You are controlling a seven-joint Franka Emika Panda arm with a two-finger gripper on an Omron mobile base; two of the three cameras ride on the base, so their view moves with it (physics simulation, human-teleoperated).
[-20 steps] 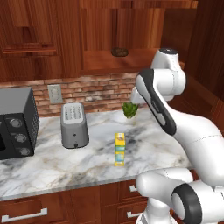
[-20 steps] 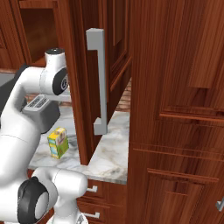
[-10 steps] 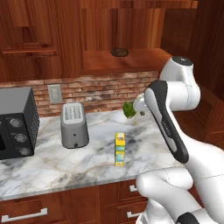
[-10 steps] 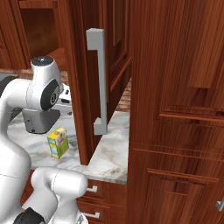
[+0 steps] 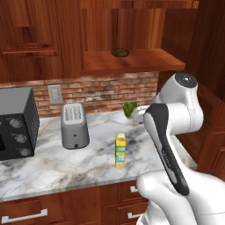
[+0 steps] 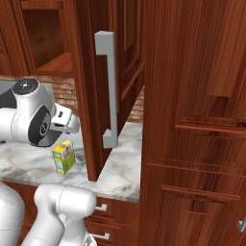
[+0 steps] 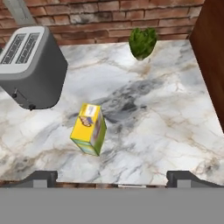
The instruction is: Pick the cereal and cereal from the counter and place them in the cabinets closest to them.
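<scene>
Gripper [image 7: 111, 177] high over the bench [image 5: 88, 162] — nothing picked yet

Jaws spread wide and empty; the yellow cereal [image 7: 89, 128] stands upright just right of the toaster [image 7: 30, 65] (leafy greens [image 7: 142, 42] well beyond it). Judging by this, both placements into the cabinets [image 5: 127, 59] remain — approach only.

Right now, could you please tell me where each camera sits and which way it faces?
Left base view: behind the arm's left, facing the counter, toaster and yellow cereal box; arm at lower right.
Right base view: behind its right, facing a cabinet door; arm at left.
Hand view: looking down; pincer open above the counter.
All share the cereal box.
</scene>
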